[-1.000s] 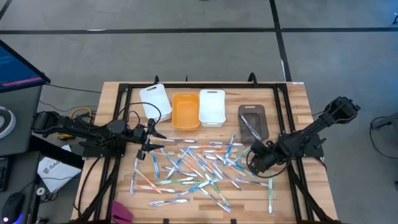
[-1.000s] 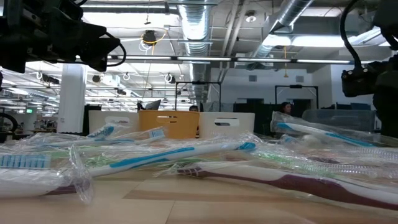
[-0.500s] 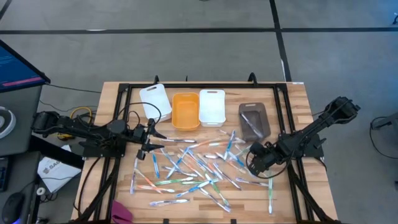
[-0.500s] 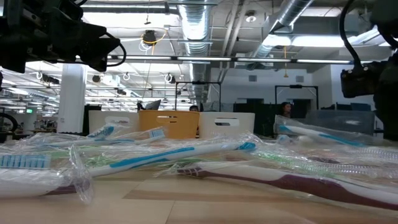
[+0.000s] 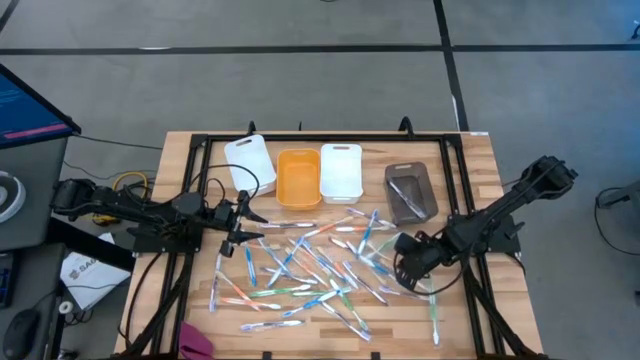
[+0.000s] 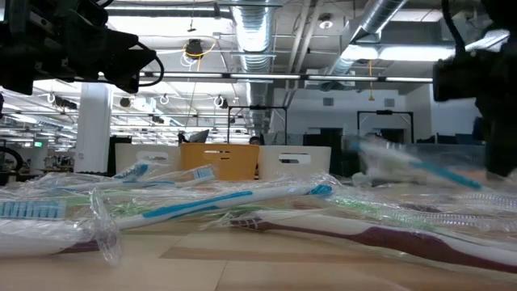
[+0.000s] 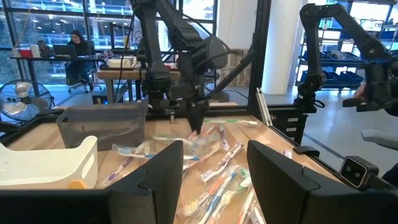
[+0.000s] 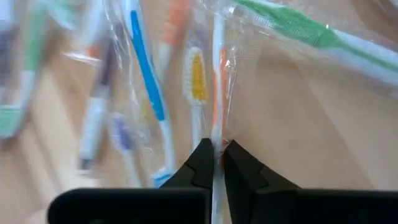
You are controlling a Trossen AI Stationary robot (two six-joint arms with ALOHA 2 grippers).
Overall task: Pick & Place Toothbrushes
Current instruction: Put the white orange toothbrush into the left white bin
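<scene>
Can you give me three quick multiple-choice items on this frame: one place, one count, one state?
1. Where is the right gripper?
A. over the orange bin
B. low at the right edge of the toothbrush pile
C. off the table

2. How many bins sit in the row at the table's far side?
A. two
B. four
C. six

3. What state is the right gripper in?
A. wide open
B. shut on a wrapped orange toothbrush
C. out of view

Answers: 1 B, high view places it there. 2 B, white, orange, white, grey. 3 B, right wrist view shows fingertips pinching it.
</scene>
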